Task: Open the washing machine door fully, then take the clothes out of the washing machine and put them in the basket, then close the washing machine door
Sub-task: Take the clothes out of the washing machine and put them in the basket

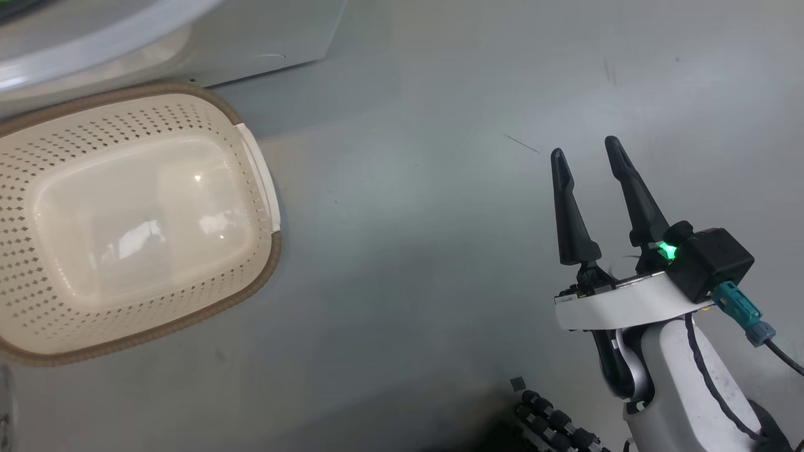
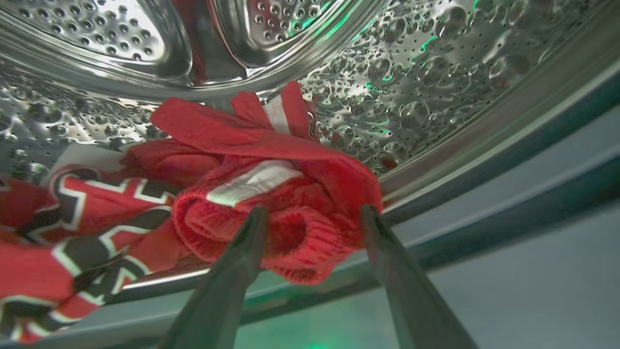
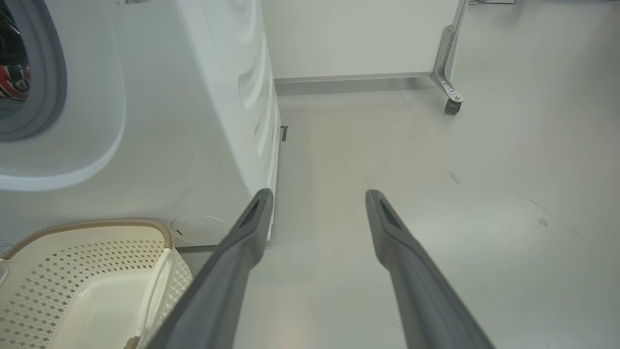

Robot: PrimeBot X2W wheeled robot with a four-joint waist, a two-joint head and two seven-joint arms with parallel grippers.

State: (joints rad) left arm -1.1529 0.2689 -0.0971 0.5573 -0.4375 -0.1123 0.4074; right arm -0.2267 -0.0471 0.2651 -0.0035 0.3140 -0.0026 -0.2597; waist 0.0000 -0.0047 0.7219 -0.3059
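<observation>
Much is cut off from where I sit; the washing machine reaches me in pieces: a white front and side in the right wrist view, with its grey-rimmed port sliced by the left edge, and a white curved band at the top of the head view. Through that port I catch a scrap of red and dark fabric. How many garments make up the clothes I cannot tell; I make out a bunched red knit piece with a white patch, and beside it red cloth with a black and white pattern that runs off the left edge. The heap lies inside the steel drum at its front lip, its long axis running from the lower left of the left wrist view towards the middle.

The left gripper points into the drum; its jaws stand wide apart on either side of the knit roll, not clamped on it; whether the tips touch the cloth is hard to say.

One basket stands on the floor just in front of the machine; its left end is cut off in the head view, so I count one white handle; its long axis runs across that view, its open top faces up, and its glossy bottom is bare.

The right gripper hangs over the floor, well apart from the basket; its two fingers point up the head view, jaws apart and holding nothing; a green light glows at its wrist.
</observation>
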